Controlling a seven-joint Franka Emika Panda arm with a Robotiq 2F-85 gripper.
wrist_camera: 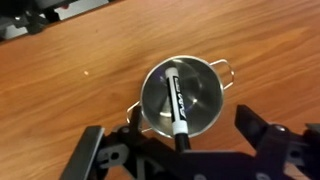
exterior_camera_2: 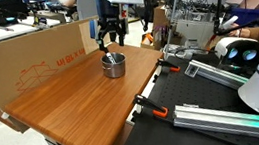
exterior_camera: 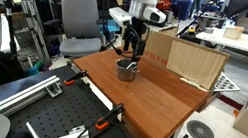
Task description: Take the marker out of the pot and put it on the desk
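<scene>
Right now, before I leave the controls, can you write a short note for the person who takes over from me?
Gripper: open, holding nothing, hanging just above the pot. In the wrist view the fingers are spread wider than the pot.
Marker: inside the pot, lying slanted across the bottom, with one end up at the rim on the gripper's side.
Pot: upright on the desk, in both exterior views.
Done: the gripper is lined up over the pot. The marker is not yet gripped.
Left: lower the gripper, close it on the marker, lift the marker out and lay it on bare desk.
</scene>
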